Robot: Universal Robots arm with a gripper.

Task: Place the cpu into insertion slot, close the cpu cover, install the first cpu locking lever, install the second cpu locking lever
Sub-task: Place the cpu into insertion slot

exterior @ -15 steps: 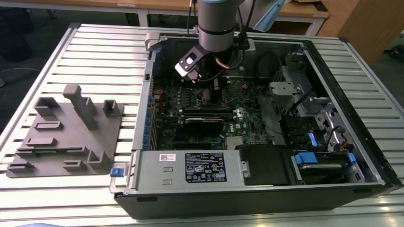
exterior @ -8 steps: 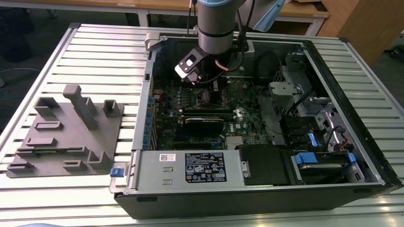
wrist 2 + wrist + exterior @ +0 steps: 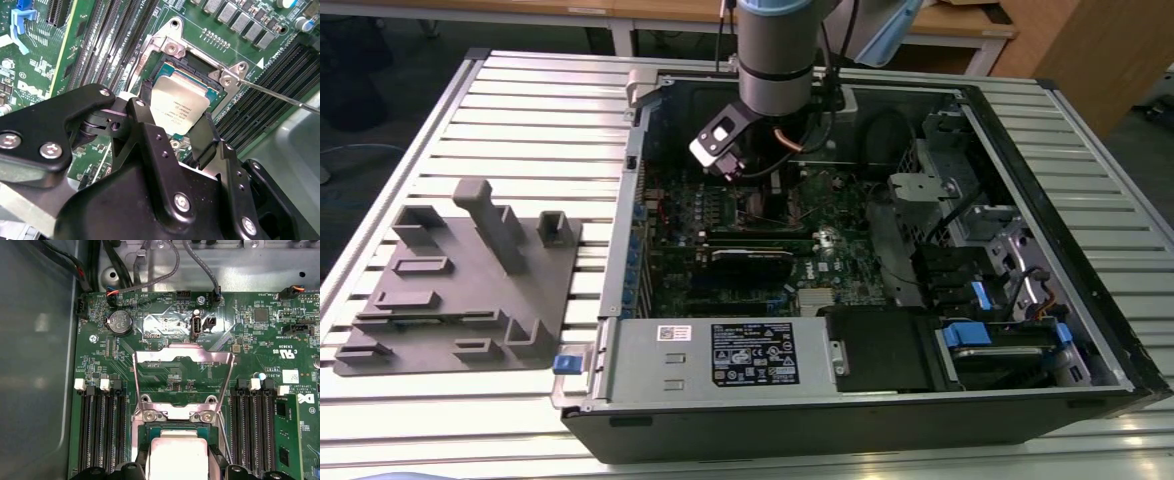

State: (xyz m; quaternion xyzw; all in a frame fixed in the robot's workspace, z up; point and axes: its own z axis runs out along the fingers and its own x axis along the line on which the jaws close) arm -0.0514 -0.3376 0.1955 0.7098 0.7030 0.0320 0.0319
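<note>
Ribbed silver metal of the table [image 3: 520, 110] under all else. On it, at the centre of the exterior view, open black computer case [image 3: 854, 435]; at nine o'clock from the case, grey holder plate [image 3: 454, 290] with upright pegs, well apart from the work. Inside the case, at six o'clock, grey power-supply box [image 3: 720, 355]; at twelve o'clock, the arm [image 3: 774, 50] reaching down over the green motherboard [image 3: 165, 315]. At the arm's end, black gripper [image 3: 175, 115], fingers [image 3: 150, 135] about half open against two opposite edges of the cpu [image 3: 178, 455]. Holds the cpu right over the insertion slot [image 3: 194, 62], silver top upward; cannot tell whether seated or just above. Beyond the slot, the cpu cover [image 3: 182, 354] standing fully open, laid back over the board. Rows of black memory slots [image 3: 102, 430] on both sides of the slot. Thin metal lever rod [image 3: 280, 96] running out from one corner of the socket frame. Near the cover, round coin battery [image 3: 120, 322].
</note>
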